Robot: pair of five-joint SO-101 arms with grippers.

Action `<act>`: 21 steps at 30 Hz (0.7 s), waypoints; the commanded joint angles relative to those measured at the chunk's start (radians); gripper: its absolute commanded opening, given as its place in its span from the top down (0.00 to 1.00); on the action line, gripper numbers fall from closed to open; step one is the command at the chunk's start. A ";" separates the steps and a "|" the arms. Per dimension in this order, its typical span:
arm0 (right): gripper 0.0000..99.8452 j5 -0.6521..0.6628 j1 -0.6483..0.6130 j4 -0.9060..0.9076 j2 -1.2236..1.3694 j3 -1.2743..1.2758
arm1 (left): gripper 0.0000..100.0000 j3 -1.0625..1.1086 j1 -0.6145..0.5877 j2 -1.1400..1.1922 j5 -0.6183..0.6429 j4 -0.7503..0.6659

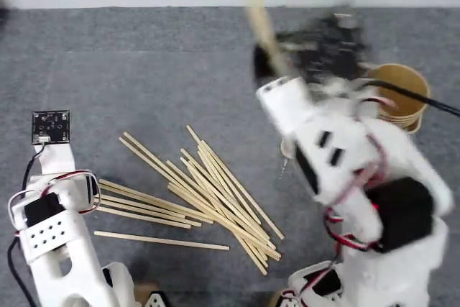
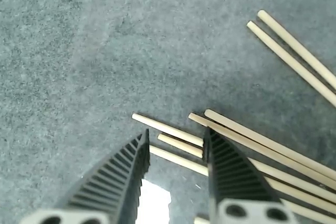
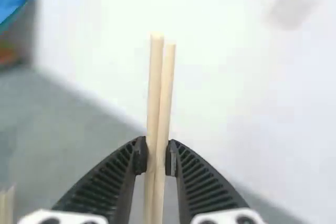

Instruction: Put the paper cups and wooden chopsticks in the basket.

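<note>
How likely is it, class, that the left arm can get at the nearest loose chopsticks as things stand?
Probably yes: the left gripper hangs open right over the ends of the chopsticks on the grey mat, and nothing lies over them.

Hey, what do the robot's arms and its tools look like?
Both arms are white shells with black motors. The left arm has red, white and black cables and a small black square board. The right arm has red wires and a black cable. The left tool and right tool each have two black, ribbed, tapering fingers.
</note>
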 commanded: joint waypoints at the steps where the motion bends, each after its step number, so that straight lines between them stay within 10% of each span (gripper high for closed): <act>1: 0.99 -0.012 0.099 -0.116 -0.024 -0.028 | 0.84 -0.013 0.000 -0.034 0.009 -0.023; 13: 0.99 -0.095 0.274 -0.822 -0.156 0.700 | 0.84 -0.013 0.000 -0.034 0.009 -0.023; 21: 0.99 -0.095 0.272 -0.941 -0.179 0.982 | 0.84 -0.012 0.000 -0.034 0.009 -0.023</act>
